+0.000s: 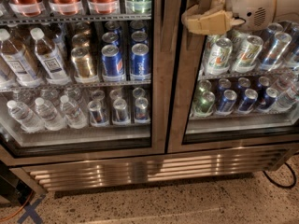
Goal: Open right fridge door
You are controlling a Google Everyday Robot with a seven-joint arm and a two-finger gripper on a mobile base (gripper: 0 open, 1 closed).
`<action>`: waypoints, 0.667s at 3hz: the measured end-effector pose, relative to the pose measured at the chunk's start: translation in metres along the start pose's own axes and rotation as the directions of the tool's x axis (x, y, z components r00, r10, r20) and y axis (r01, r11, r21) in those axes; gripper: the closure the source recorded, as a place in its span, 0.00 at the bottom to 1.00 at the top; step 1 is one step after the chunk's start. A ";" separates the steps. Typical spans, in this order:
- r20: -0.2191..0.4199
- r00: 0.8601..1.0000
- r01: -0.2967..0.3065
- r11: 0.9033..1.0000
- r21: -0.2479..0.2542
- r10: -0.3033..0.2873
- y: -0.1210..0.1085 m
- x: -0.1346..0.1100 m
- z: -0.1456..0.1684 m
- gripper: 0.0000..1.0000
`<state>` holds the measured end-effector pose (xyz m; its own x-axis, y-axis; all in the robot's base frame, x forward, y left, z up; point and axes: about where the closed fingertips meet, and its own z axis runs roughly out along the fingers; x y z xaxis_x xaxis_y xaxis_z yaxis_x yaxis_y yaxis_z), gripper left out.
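The right fridge door (183,92) is a glass pane in a brushed steel frame with a black rim. It sits flush with its twin. Green-and-white cans (218,56) and blue cans (247,100) show through its glass. My gripper (202,20), beige on a white arm (259,6), is at the upper right. It reaches in from the right and lies over the door's left frame edge, near the seam between the two doors.
The left fridge door (158,69) shows water bottles (23,116) and cans. A steel grille (140,169) runs below both doors. A black cable (280,178) lies on the speckled floor at right, an orange cable (14,211) at left.
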<state>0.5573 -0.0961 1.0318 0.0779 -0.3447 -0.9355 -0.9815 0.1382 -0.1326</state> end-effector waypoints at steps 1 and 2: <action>0.001 1.000 -0.001 1.000 0.000 0.001 0.000 0.000 0.000 1.00; 0.001 1.000 -0.001 1.000 0.000 0.001 0.000 0.001 0.000 1.00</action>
<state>0.5573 -0.0961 1.0310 0.0767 -0.3432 -0.9361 -0.9817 0.1383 -0.1312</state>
